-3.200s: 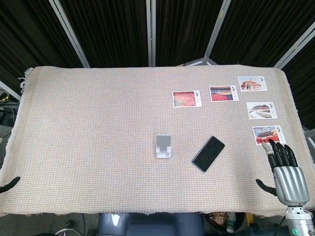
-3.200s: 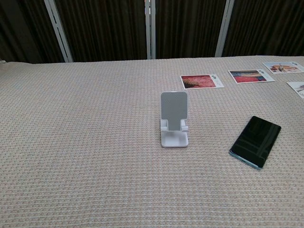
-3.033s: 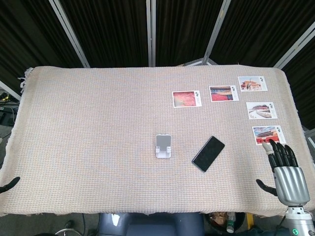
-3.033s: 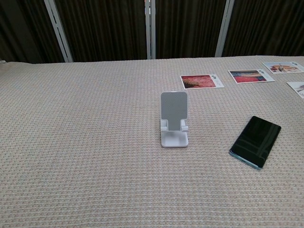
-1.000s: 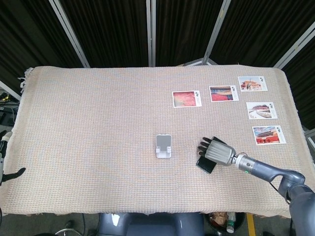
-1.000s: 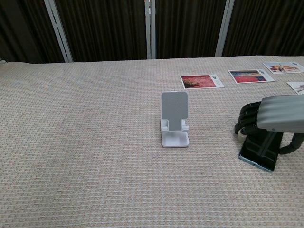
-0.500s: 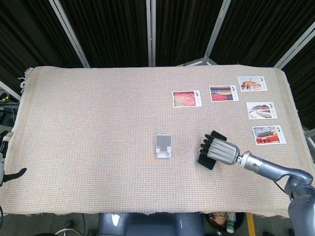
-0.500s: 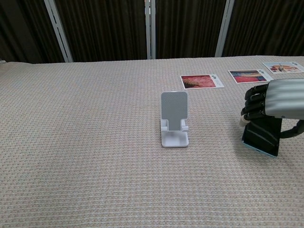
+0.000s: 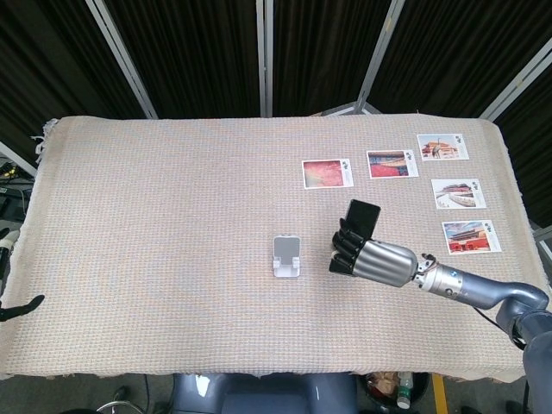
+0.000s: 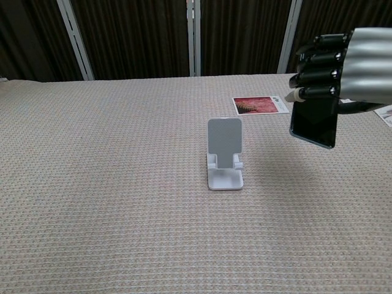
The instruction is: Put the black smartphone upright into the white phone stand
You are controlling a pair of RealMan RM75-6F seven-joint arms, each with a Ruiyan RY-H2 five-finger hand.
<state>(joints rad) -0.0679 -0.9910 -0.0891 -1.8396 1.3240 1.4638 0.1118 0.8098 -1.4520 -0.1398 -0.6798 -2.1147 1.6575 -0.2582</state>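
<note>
Holding: the right hand (image 9: 373, 259) has its fingers wrapped around the black smartphone (image 10: 314, 122), gripping the upper part so the lower end hangs free below the knuckles in the chest view; that free end is likely what must enter the stand.
Phone position: lifted clear of the cloth, near upright, at about 3 o'clock from the white phone stand (image 9: 287, 256) in the head view and well apart from it.
Phone orientation: dark screen faces the chest camera, tilted slightly; a grip this high probably keeps the fingers (image 10: 318, 60) out of the stand's way when the phone is lowered.
Stand: sits near the middle of the woven tablecloth (image 9: 155, 224), back plate raised and leaning back, with a short lip at its front base, open side toward the robot so the phone can drop in from above.
Stand contents: nothing rests in it; the cradle shows bare white plastic in both views.
Left hand: only a dark sliver (image 9: 17, 307) shows at the table's 9 o'clock edge in the head view; the hand is open.
Postcards: five picture cards lie flat toward 1 to 2 o'clock, the red one (image 9: 328, 172) nearest the stand, all outside the path between phone and stand.
Judgement: the carry is under way; the phone needs to travel toward 9 o'clock and descend onto the lip.
</note>
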